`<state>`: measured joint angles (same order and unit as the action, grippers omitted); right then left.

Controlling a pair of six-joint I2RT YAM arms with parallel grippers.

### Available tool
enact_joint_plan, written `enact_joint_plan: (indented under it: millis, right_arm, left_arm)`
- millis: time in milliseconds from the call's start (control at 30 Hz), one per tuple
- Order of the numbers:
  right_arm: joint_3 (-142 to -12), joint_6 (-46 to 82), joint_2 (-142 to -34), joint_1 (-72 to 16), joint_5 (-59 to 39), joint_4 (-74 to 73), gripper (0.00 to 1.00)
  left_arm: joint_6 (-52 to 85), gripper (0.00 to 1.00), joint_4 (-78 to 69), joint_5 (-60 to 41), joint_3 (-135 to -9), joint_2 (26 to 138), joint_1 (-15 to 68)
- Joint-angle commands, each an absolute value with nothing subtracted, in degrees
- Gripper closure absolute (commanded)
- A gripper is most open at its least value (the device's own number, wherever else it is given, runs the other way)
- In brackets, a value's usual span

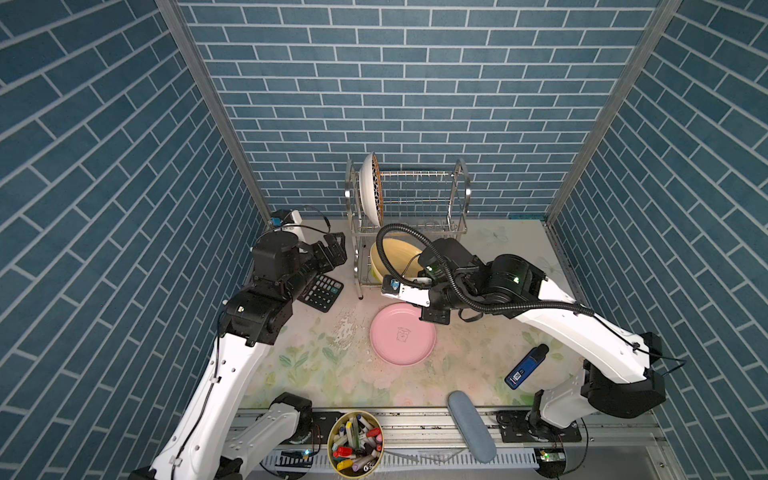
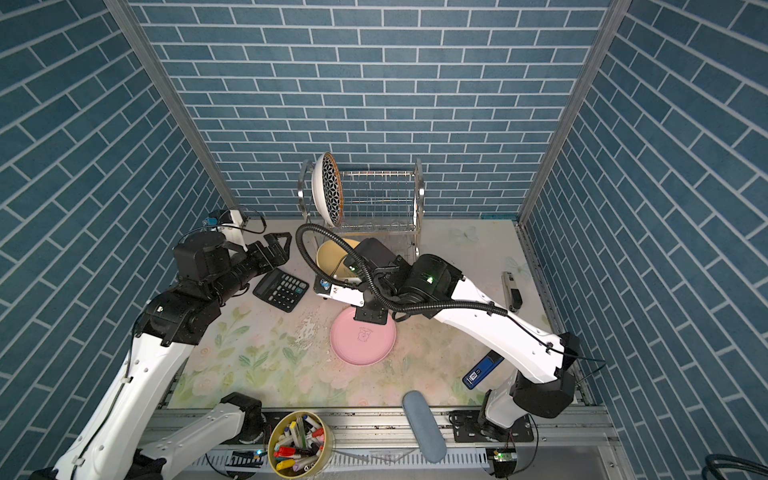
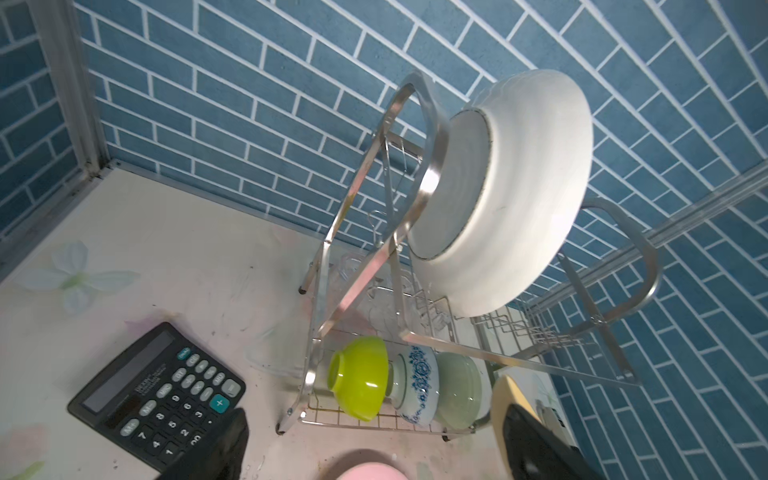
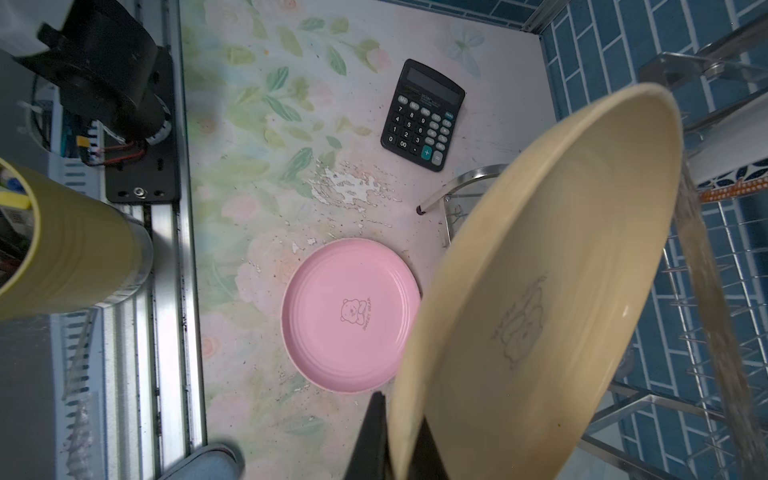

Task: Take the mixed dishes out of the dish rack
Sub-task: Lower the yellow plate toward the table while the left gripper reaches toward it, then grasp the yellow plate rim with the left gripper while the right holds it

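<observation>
The dish rack (image 1: pixel 460 192) (image 2: pixel 418 187) (image 3: pixel 417 124) stands at the back wall. A star-patterned plate (image 1: pixel 370 191) (image 2: pixel 328 187) (image 3: pixel 519 199) stands on edge at the left end of its upper tier. Lime (image 3: pixel 361 382), blue-on-white (image 3: pixel 419 386) and pale-green (image 3: pixel 461 390) bowls lie on the lower tier. My right gripper (image 4: pixel 399 428) is shut on the rim of a yellow plate (image 1: pixel 395 253) (image 2: pixel 332 253) (image 4: pixel 540 291), held tilted in front of the rack. A pink plate (image 1: pixel 402 334) (image 2: pixel 362 336) (image 4: pixel 351 316) lies flat on the table. My left gripper (image 1: pixel 334 249) (image 2: pixel 276 249) (image 3: pixel 376 411) is open and empty, left of the rack.
A black calculator (image 1: pixel 322 293) (image 2: pixel 281 289) (image 3: pixel 158 395) lies under my left wrist. A tub of markers (image 1: pixel 355 442) stands at the front edge. A grey-blue case (image 1: pixel 471 426) and a blue device (image 1: pixel 525 365) lie front right. Walls close in on three sides.
</observation>
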<state>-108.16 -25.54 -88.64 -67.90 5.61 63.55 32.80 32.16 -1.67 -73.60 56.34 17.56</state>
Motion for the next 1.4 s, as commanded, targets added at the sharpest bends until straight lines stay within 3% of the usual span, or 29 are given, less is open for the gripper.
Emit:
enact_joint_plan:
  millis: [0,300,500,767,1033,1267,1300,1367]
  right_arm:
    - [-107.5,-29.6,-88.2,-69.5,11.7,61.1,1.00]
    - [-105.3,-32.1,-87.9,-72.3,11.9,59.1,1.00]
    - [-106.1,-33.3,-89.7,-73.5,12.9,60.9,1.00]
    - [-106.3,-34.4,-91.0,-73.7,14.4,61.3,1.00]
    - [-106.0,-34.7,-89.9,-73.7,13.7,60.2,1.00]
    - [-104.9,-34.6,-88.6,-73.7,13.5,58.6,1.00]
    - [-104.8,-34.5,-88.5,-73.7,13.3,58.4,0.96]
    - [-104.7,-34.3,-88.5,-73.7,12.5,58.1,0.77]
  left_arm:
    - [33.9,0.04,35.7,-9.3,-76.6,58.5,17.4]
    - [34.7,0.13,38.5,-22.9,-80.3,63.9,17.3]
    - [34.7,0.21,39.9,-26.6,-81.1,65.6,17.3]
    - [33.0,0.50,44.4,-28.8,-81.4,68.1,17.3]
    - [31.6,0.61,45.3,-28.8,-80.2,68.7,17.3]
    - [31.3,0.85,44.2,-29.4,-79.4,69.1,17.3]
    - [31.5,0.87,43.6,-29.7,-79.2,68.9,17.3]
    - [31.9,0.93,42.1,-30.1,-78.4,68.4,17.4]
